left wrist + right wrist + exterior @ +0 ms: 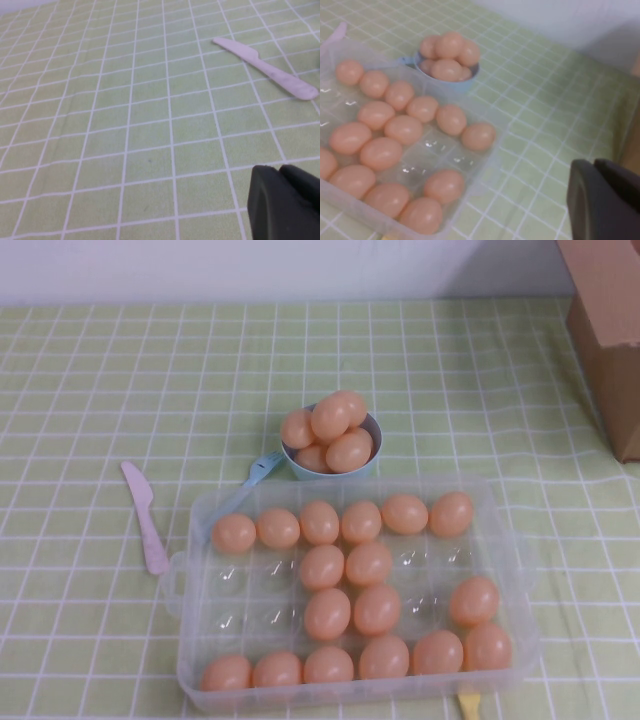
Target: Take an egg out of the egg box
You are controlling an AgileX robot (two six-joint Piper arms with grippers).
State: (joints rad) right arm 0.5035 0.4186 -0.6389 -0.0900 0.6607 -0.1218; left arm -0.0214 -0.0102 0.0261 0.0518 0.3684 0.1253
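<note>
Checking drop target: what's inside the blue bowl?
The blue bowl behind the egg box holds about five eggs, heaped above its rim. Anything beneath them is covered. Left gripper is parked and right gripper is moving, both clear.

The clear egg box (pixel 485 172) sits on the green checked bench (pixel 545 105), partly filled with orange eggs. At its 12 o'clock side a small blue bowl (pixel 452 82) holds more eggs. The dark right gripper (pixel 605 200) hangs over the bench beside the box.
</note>
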